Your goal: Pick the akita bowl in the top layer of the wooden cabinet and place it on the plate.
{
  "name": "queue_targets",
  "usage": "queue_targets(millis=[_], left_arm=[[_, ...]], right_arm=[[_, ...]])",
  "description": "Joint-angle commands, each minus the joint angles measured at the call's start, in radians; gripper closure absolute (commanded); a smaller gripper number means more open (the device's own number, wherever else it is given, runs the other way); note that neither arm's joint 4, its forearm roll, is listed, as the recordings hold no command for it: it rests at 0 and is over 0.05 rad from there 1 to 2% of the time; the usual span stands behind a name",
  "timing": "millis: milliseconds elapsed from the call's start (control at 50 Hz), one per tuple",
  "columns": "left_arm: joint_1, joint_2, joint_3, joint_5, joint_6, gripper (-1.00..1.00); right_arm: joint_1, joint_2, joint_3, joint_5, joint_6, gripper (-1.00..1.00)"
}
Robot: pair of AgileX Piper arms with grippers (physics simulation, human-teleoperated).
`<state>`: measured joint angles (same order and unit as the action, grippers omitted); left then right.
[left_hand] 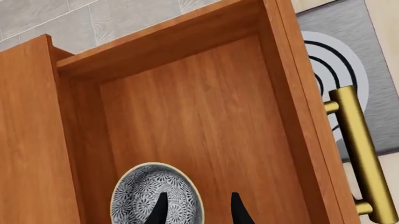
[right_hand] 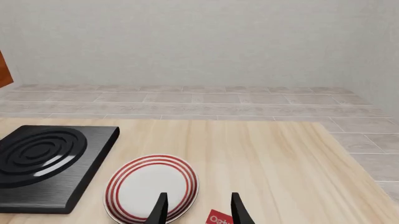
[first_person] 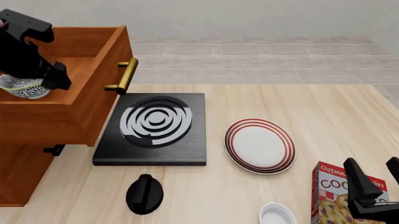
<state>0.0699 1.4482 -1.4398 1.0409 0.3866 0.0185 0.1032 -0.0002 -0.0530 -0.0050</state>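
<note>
The wooden cabinet (first_person: 44, 121) stands at the table's left, its top layer (left_hand: 206, 121) pulled out and its brass handle (first_person: 124, 74) facing right. The akita bowl (left_hand: 140, 193), dark-patterned, sits on the drawer floor and shows in the front view as the bowl (first_person: 18, 87). My left gripper (left_hand: 199, 211) hangs open over it. One finger is above the bowl's inside and the other is outside its rim. The plate (first_person: 260, 145) with red rings lies on the table right of the stove, also seen as the plate (right_hand: 151, 186). My right gripper (first_person: 374, 179) is open at the front right, holding nothing.
A black stove (first_person: 153, 126) with white rings lies between cabinet and plate. A red oatmeal box (first_person: 339, 198) is under my right gripper, with a small white bowl (first_person: 277, 215) beside it. A black rounded object (first_person: 145, 193) sits near the front edge.
</note>
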Motion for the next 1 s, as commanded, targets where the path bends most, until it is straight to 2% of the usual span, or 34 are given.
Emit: queue_targets(millis=[20, 580, 600, 1000], left_arm=[[0.002, 0.005, 0.031, -0.027, -0.009, -1.0], [0.014, 0.004, 0.083, -0.078, -0.002, -1.0], [0.017, 0.002, 0.077, -0.077, -0.003, 1.0], [-0.02, 0.01, 0.036, -0.063, -0.047, 1.0]], right_arm=[[0.0, 0.016, 0.0, -0.014, -0.001, -1.0], [0.005, 0.06, 0.0, -0.052, -0.013, -1.0], [0.005, 0.06, 0.0, -0.052, -0.014, -1.0], [0.004, 0.04, 0.0, -0.034, -0.011, -1.0]])
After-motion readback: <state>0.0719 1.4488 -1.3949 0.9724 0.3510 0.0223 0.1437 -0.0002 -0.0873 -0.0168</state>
